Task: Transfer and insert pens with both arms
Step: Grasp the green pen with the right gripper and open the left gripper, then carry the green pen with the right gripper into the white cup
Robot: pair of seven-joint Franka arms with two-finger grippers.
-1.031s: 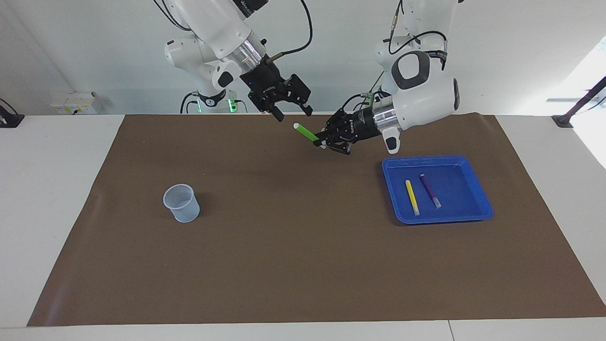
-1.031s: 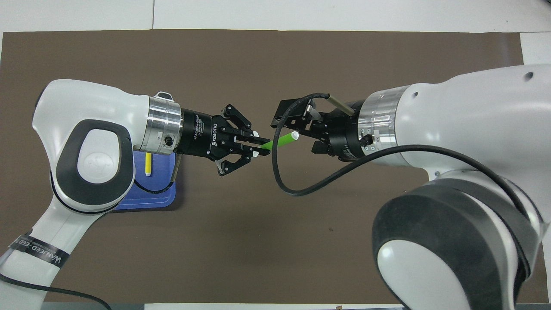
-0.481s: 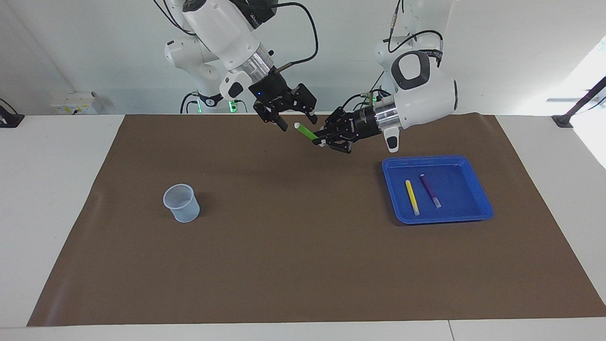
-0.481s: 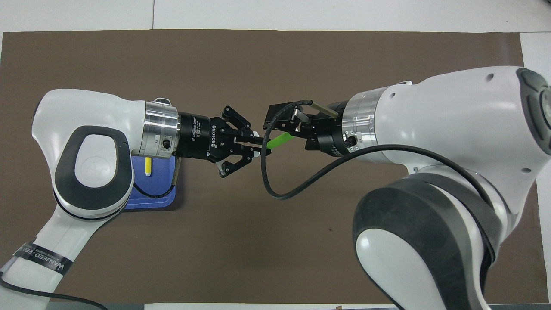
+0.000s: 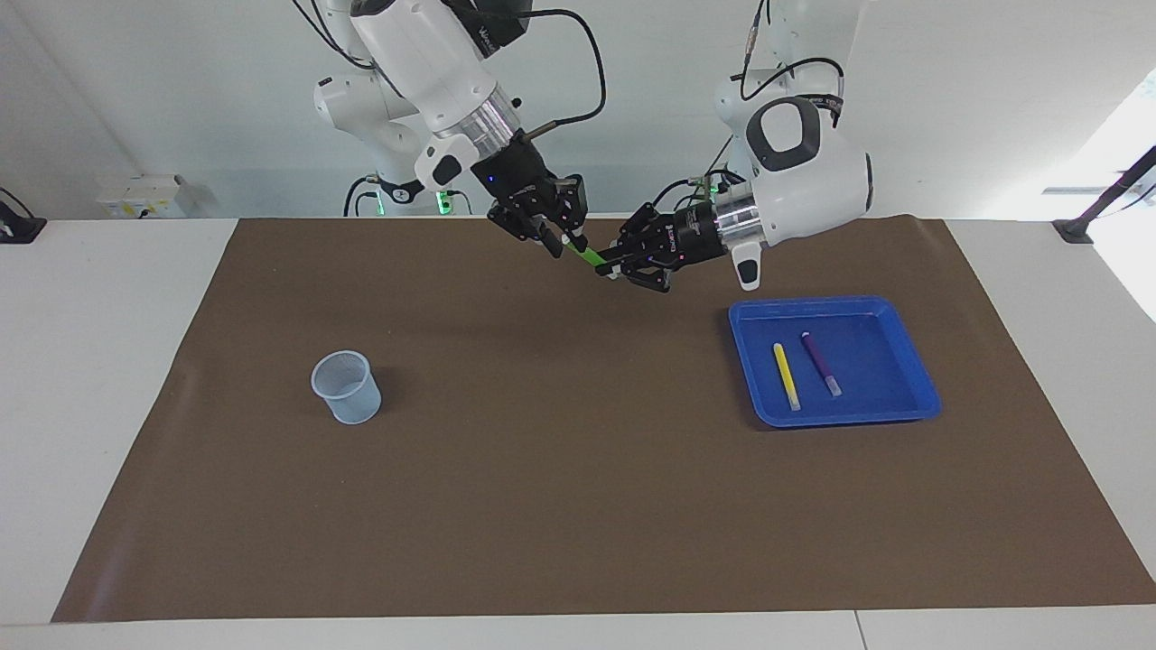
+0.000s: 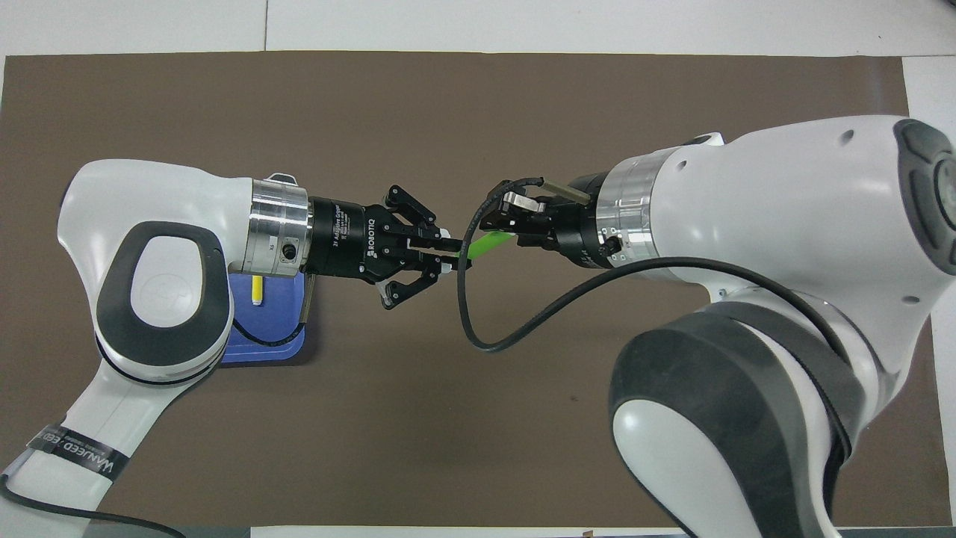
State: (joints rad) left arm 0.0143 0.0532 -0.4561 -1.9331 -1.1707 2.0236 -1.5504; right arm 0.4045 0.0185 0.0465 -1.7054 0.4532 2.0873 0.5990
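Change: right claw (image 5: pixel 567 242) has closed in on the green pen (image 5: pixel 589 256) since the earlier frame, its fingers now pinching the pen's pale-tipped end.
Left claw (image 5: pixel 612 267): clamped on the other end of the green pen, fingertips together on it.
Green pen: in the air between both claws, tilted, over the middle of the brown mat (image 5: pixel 578 469).
Tray (image 5: pixel 912 379): blue, on the mat toward the left arm's end of the desk (image 5: pixel 90 379).
Yellow pen (image 5: pixel 786 376): in the tray, lying flat.
Purple pen (image 5: pixel 821 363): in the tray, just beside the yellow pen, apart from it.
Cup (image 5: pixel 346 387): pale, upright, well apart from the tray toward the right arm's end.
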